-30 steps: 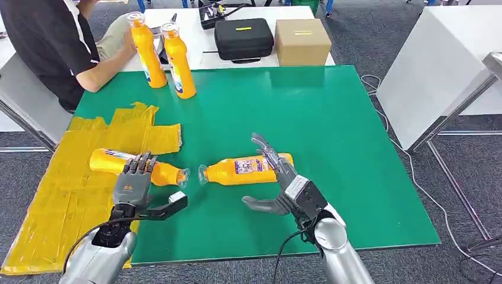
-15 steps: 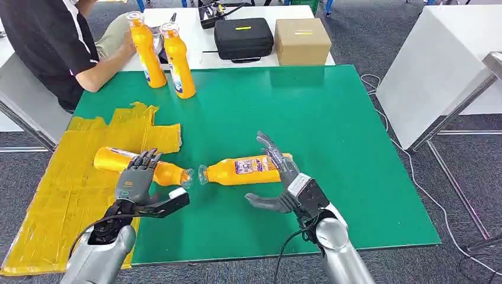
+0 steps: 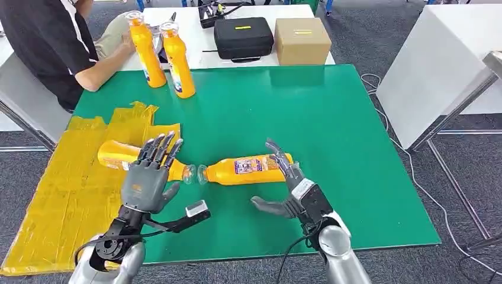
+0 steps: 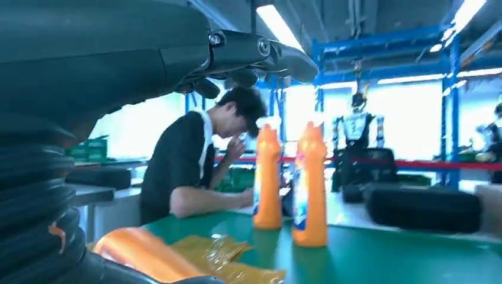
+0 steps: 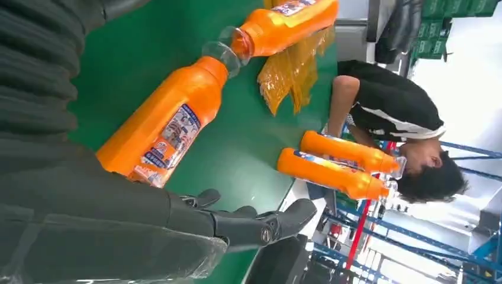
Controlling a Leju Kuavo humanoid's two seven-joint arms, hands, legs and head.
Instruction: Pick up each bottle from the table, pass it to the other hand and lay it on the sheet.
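Observation:
An orange bottle point(image 3: 247, 168) point(image 5: 163, 123) lies on its side in the middle of the green table point(image 3: 331, 118), cap toward the left. My right hand point(image 3: 289, 189) is open beside its base, fingers spread, apart from it. A second orange bottle point(image 3: 121, 155) point(image 5: 283, 25) lies with its body on the yellow sheet point(image 3: 65, 189) and its cap on the green. My left hand point(image 3: 148, 177) hovers over it, open with fingers spread. Two more orange bottles point(image 3: 147, 50) point(image 3: 177, 60) point(image 4: 267, 177) point(image 4: 310, 186) stand upright at the table's far left edge.
A person in a black shirt point(image 3: 53, 41) leans at the far left, hand near the upright bottles. A black case point(image 3: 243, 38) and a cardboard box point(image 3: 302, 40) sit on the white table behind. A white table point(image 3: 438, 65) stands to the right.
My left hand has risen and spread its fingers above the bottle on the sheet. That bottle has shifted slightly to the right. My right hand drew back a little from the middle bottle.

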